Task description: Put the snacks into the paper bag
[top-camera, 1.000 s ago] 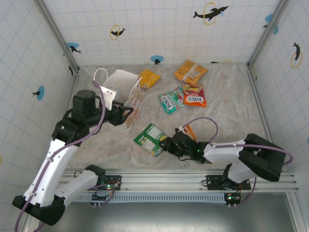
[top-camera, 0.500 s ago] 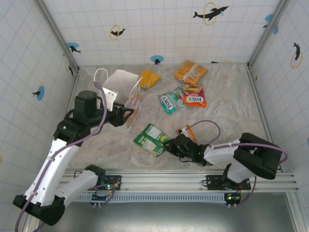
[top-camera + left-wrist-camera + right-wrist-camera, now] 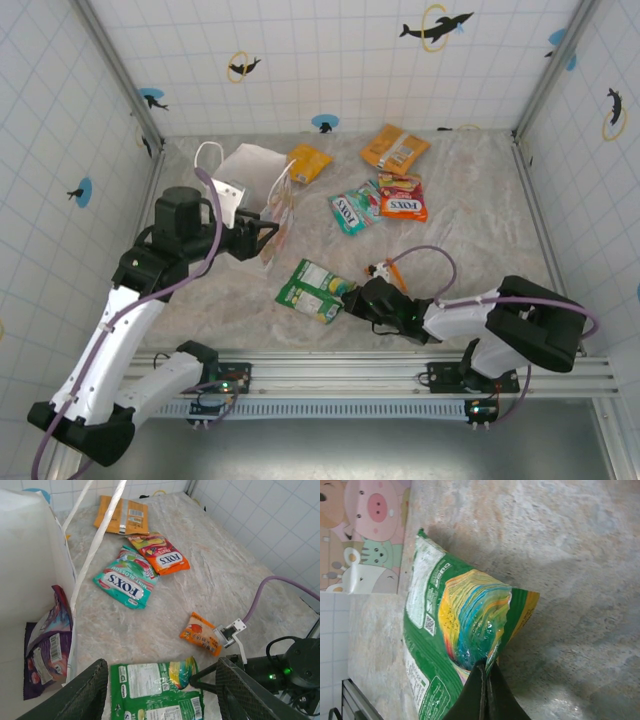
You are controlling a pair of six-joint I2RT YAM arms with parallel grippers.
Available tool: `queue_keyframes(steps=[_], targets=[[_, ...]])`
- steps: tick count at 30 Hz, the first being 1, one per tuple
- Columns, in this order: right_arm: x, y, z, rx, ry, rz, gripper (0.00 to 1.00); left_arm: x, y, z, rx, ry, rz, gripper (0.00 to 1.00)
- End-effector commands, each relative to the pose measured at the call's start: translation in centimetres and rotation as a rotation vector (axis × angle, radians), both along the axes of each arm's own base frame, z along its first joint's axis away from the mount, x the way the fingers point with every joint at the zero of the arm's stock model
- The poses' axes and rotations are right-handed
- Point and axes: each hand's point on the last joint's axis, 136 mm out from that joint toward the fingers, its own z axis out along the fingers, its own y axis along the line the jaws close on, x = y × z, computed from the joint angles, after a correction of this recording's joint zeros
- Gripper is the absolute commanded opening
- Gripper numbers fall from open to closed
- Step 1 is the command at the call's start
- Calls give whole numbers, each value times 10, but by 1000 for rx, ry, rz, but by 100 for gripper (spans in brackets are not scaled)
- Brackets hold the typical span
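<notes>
The right gripper (image 3: 485, 671) is clamped on a corner of the green foil packet (image 3: 445, 630), apparently to lift it. The left gripper (image 3: 264, 235), fingers apart, hovers at the mouth of the white paper bag (image 3: 250, 165).

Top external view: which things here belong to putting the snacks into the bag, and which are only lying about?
Job: paper bag; green packet, pinched by right claw; teal packet; red-orange packet; two orange-yellow packets; tiny orange packet; purple packet, inside bag.
Just there: dolphin wall stickers; purple cable.
</notes>
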Motion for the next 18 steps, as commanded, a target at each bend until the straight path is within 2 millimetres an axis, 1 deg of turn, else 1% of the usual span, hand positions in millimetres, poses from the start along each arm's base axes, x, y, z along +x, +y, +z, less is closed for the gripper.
queue_keyframes(steps=[1,8,14,18], targets=[[6,-1,18,18,-101,12,1,-1,-6,-2,-8,-3,-39,58],[8,2,33,-28,-202,87,0,-3,-9,-3,-3,-17,-78,58],[14,8,59,-114,-351,186,0,-10,-15,-5,0,-39,-149,57],[19,11,81,-150,-461,254,0,-18,-19,-13,15,-61,-218,52]])
